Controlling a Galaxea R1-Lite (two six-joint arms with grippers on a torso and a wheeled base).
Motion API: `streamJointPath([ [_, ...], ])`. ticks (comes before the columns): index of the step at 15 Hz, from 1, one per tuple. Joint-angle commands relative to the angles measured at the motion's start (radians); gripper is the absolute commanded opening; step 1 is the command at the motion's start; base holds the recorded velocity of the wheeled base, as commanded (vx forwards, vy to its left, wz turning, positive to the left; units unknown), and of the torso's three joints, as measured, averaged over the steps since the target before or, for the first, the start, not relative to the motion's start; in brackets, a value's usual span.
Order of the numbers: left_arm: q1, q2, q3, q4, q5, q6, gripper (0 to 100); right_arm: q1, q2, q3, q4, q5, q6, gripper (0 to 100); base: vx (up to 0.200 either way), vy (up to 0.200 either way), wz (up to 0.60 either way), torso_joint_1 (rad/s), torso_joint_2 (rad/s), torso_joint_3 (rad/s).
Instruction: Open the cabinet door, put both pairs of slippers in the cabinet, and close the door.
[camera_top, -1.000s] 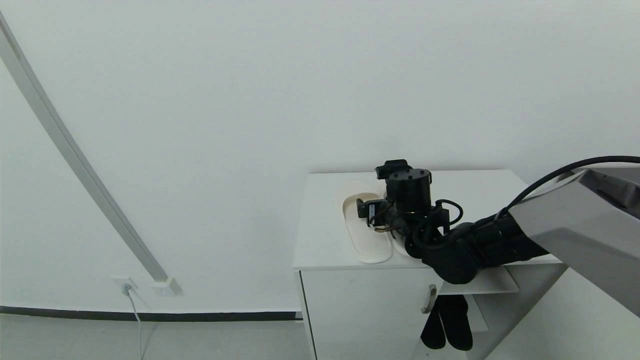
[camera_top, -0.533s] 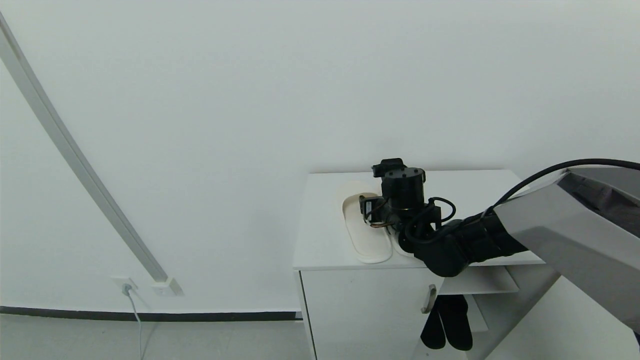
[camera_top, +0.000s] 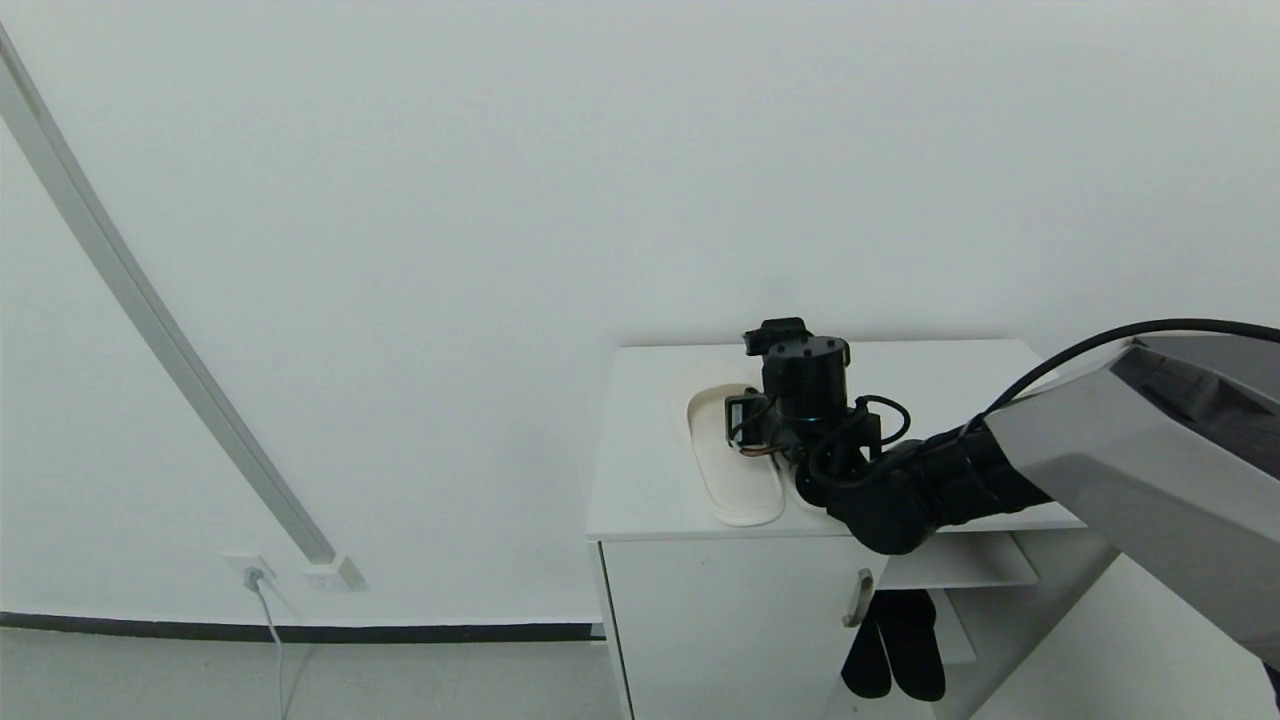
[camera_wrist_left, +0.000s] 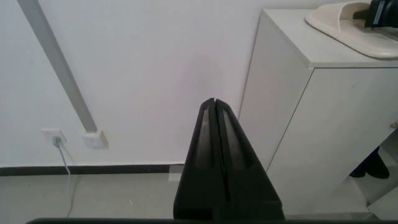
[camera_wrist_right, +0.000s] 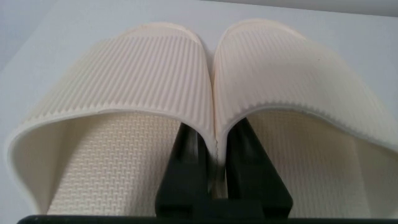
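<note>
A pair of cream slippers (camera_top: 725, 470) lies side by side on top of the white cabinet (camera_top: 650, 480). My right arm's wrist (camera_top: 805, 390) hangs over them. In the right wrist view my right gripper (camera_wrist_right: 214, 140) has one finger under each strap, shut on the touching inner edges of the cream slippers (camera_wrist_right: 124, 93). A black pair of slippers (camera_top: 895, 645) stands inside the cabinet's open right half, under a shelf (camera_top: 960, 570). My left gripper (camera_wrist_left: 214, 124) is shut and holds nothing, low and to the left of the cabinet (camera_wrist_left: 323, 124).
The cabinet's left door (camera_top: 730, 620) is closed, with a handle (camera_top: 858, 597) at its right edge. The right door (camera_top: 1100, 660) stands swung out. A wall socket with a cable (camera_top: 252, 578) and a slanted rail (camera_top: 150, 310) are on the wall at left.
My right arm has slid a little to the left and farther over the cream slippers. The slippers and the cabinet have stayed where they were.
</note>
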Motion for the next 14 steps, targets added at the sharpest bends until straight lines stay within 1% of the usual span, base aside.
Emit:
streamJointPath([
  [1, 0.0, 0.001, 0.0, 0.0, 0.0, -0.001, 0, 0.002, -0.022, 0.008, -0.001, 0.0, 0.0, 0, 0.0, 0.0, 0.0, 0.0, 0.0, 0.0],
  [3, 0.0, 0.001, 0.0, 0.0, 0.0, -0.001, 0, 0.005, -0.07, 0.048, -0.001, 0.0, 0.0, 0, 0.0, 0.0, 0.0, 0.0, 0.0, 0.0],
  [4, 0.0, 0.001, 0.0, 0.0, 0.0, -0.001, 0, 0.008, -0.128, 0.097, -0.002, 0.008, -0.001, 0, 0.0, 0.0, 0.0, 0.0, 0.0, 0.0],
  [6, 0.0, 0.001, 0.0, 0.0, 0.0, -0.001, 0, 0.019, -0.216, 0.182, -0.004, 0.069, 0.0, 0, 0.0, 0.0, 0.0, 0.0, 0.0, 0.0],
  [7, 0.0, 0.001, 0.0, 0.0, 0.0, -0.001, 0, 0.029, -0.295, 0.262, -0.004, 0.107, 0.0, 0, 0.0, 0.0, 0.0, 0.0, 0.0, 0.0],
  [9, 0.0, 0.001, 0.0, 0.0, 0.0, -0.001, 0, 0.052, -0.389, 0.369, -0.016, 0.12, 0.005, 0, 0.0, 0.0, 0.0, 0.0, 0.0, 0.0],
  [11, 0.0, 0.001, 0.0, 0.0, 0.0, -0.001, 0, 0.08, -0.478, 0.486, -0.035, 0.159, 0.005, 0, 0.0, 0.0, 0.0, 0.0, 0.0, 0.0],
  [13, 0.0, 0.001, 0.0, 0.0, 0.0, -0.001, 0, 0.106, -0.538, 0.576, -0.065, 0.164, 0.006, 0, 0.0, 0.0, 0.0, 0.0, 0.0, 0.0],
  [14, 0.0, 0.001, 0.0, 0.0, 0.0, -0.001, 0, 0.112, -0.552, 0.601, -0.073, 0.166, 0.006, 0, 0.0, 0.0, 0.0, 0.0, 0.0, 0.0],
])
